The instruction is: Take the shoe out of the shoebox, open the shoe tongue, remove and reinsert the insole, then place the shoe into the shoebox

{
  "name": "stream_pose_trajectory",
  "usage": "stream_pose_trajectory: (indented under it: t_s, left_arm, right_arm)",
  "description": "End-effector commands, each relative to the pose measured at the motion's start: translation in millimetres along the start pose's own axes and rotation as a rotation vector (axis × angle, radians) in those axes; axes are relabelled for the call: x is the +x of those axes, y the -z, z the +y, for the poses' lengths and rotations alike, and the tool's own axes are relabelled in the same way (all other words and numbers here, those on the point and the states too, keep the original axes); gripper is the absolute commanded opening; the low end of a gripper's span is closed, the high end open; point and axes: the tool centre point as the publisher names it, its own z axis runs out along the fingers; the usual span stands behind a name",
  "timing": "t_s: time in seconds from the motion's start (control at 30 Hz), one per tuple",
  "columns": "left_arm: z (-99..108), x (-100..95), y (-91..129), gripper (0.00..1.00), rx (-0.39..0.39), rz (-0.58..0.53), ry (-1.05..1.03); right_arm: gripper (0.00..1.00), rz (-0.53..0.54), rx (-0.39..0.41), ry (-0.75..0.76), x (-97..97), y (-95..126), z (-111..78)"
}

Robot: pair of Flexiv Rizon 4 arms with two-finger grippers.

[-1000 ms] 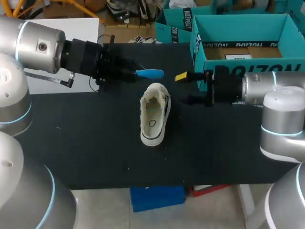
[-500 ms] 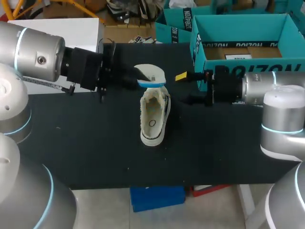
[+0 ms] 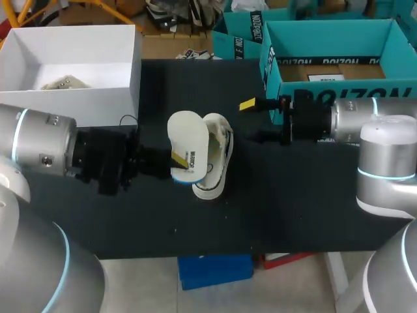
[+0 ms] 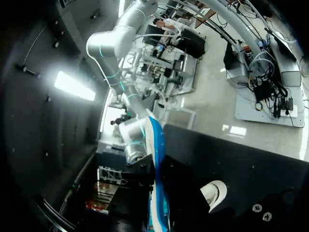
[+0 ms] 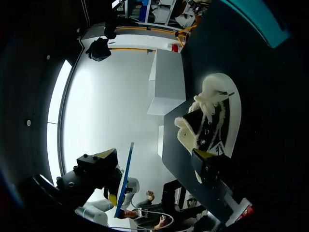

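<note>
Showing the left tool (image 3: pixel 177 162) pinching the insole (image 3: pixel 187 140) near one end, w/ one yellow tip visible against the insole's pale face. The left wrist view has the insole edge-on betw. the fingers.

Change: 1 s ago the left arm held the insole high on the far side of the shoe (image 3: pixel 220 153), blue edge toward the head camera. It has since swung down to the shoe's left. The insole now faces up, just beside the shoe and overlapping its left side in the head view; contact cannot be told. The shoe itself has not shifted and lies on the black counter (image 3: pixel 293 195), outside any box. The right tool (image 3: pixel 253 120) has kept its place just beside the shoe, fingers spread, holding nothing. The arm's move has also uncovered an open white box (image 3: pixel 71 98) at the counter's far left, prob. the shoebox.

Meaning: removal looks complete and reinsertion looks like the step in hand, not yet done. Boxing the shoe remains.

Writing: dark print sits near the held end of the insole, and white lettering runs along the teal box (image 3: pixel 326 31) at far right. Neither is transcribed.
</note>
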Motion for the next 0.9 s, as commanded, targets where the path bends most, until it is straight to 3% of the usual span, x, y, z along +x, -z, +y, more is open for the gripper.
stream_pose_trajectory:
  t_s: [0.03, 0.1, 0.23, 0.47, 0.7, 0.9]
  left_arm:
    - [-15, 49.3, -3, 0.00, -0.057, -0.123, -0.069]
    - [-16, 58.3, -7, 0.00, -0.063, -0.131, -0.115]
    - [-15, 75.3, -16, 0.00, -0.149, -0.121, -0.229]
    - [3, 97.5, -27, 0.00, -0.224, -0.106, -0.335]
    - [34, 103.7, -37, 0.00, -0.208, -0.099, -0.340]
    - [62, 94.8, -48, 0.00, -0.199, -0.106, -0.344]
  right_arm:
    - [1.00, 0.000, -0.005, 0.000, -0.9, -1, -0.6]
    - [1.00, 0.000, -0.005, 0.000, -0.9, -1, -0.6]
    - [1.00, 0.000, -0.005, 0.000, -0.9, -1, -0.6]
    - [1.00, 0.000, -0.005, 0.000, -0.9, -1, -0.6]
    - [1.00, 0.000, -0.005, 0.000, -0.9, -1, -0.6]
    - [1.00, 0.000, -0.005, 0.000, -0.9, -1, -0.6]
